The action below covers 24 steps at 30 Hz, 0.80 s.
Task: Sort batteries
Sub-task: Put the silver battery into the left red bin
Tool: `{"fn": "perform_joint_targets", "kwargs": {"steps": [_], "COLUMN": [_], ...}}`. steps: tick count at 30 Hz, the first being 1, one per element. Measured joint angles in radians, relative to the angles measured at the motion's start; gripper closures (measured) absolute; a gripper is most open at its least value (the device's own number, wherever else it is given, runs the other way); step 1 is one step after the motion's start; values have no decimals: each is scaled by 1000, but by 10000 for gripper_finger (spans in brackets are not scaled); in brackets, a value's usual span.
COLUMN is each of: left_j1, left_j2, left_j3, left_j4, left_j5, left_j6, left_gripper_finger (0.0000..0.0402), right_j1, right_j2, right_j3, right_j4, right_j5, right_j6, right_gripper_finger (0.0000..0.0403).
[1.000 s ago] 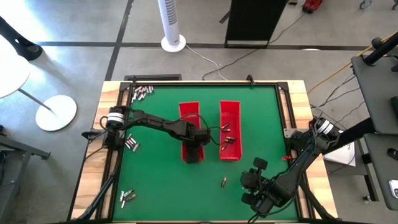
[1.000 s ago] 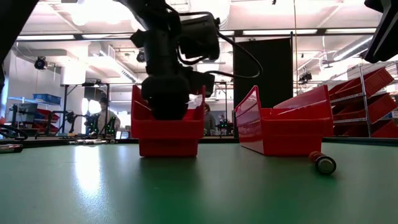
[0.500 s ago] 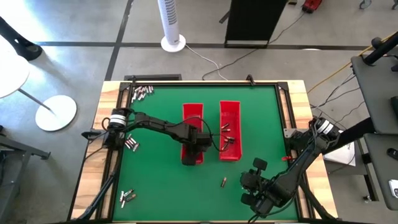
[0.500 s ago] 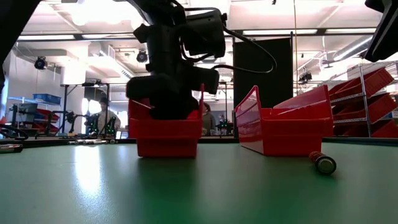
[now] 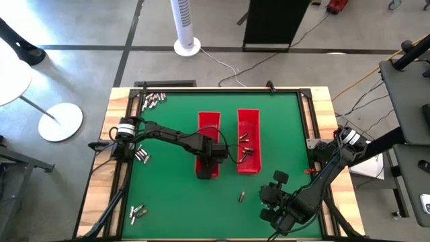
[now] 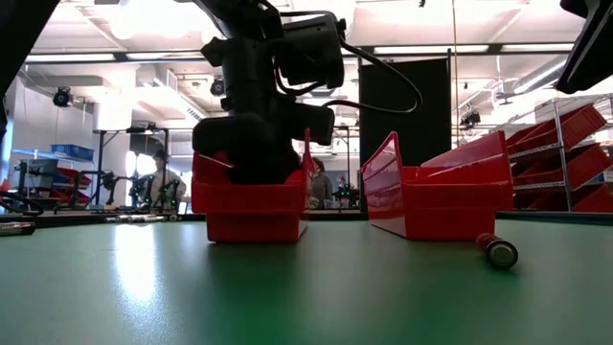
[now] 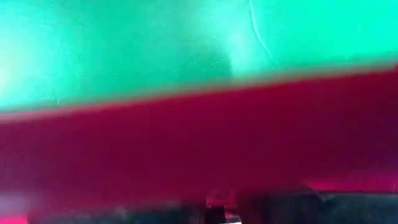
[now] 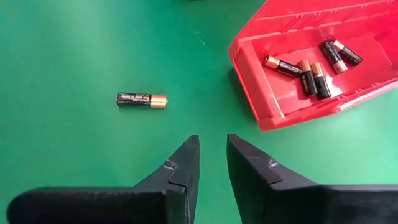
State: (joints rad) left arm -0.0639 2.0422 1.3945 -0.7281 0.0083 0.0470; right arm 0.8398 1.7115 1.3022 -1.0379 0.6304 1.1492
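Two long red trays lie side by side mid-table. My left gripper (image 5: 211, 153) reaches down from above into the near end of the left tray (image 5: 208, 121); in the low view it (image 6: 254, 153) stands behind that tray's near wall (image 6: 249, 206). The right tray (image 5: 240, 131) holds several batteries (image 8: 308, 67). One dark battery with a copper end (image 8: 142, 99) lies alone on the green mat (image 5: 241, 196), also seen in the low view (image 6: 498, 249). My right gripper (image 8: 213, 155) hovers open near the table's near right corner (image 5: 272, 195), short of that battery.
More batteries lie in clusters at the far left corner (image 5: 153, 99), at the left edge (image 5: 141, 155) and at the near left corner (image 5: 137, 212). The mat between the trays and the near edge is otherwise bare. A person sits far behind the table (image 6: 158, 182).
My left gripper has turned about inside the left tray. The tray has moved with it: its far end has swung toward the right tray, so it now lies straighter, and its near end has slid a little toward the table's near left. The right arm has kept still.
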Motion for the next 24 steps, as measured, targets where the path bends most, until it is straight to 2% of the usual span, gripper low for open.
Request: {"fn": "perform_joint_targets", "kwargs": {"steps": [12,24], "left_j1": [0,1], "left_j2": [0,2], "left_j3": [-1,-1], "left_j4": [10,41], "left_j5": [-1,0], "left_j6": [-90,-126], "left_gripper_finger": [363,363], "right_j1": [0,0], "right_j2": [0,0], "right_j3": [0,0], "right_j4": [2,4], "right_j5": [2,27], "right_j6": [-1,-2], "right_gripper_finger": [314,340]}}
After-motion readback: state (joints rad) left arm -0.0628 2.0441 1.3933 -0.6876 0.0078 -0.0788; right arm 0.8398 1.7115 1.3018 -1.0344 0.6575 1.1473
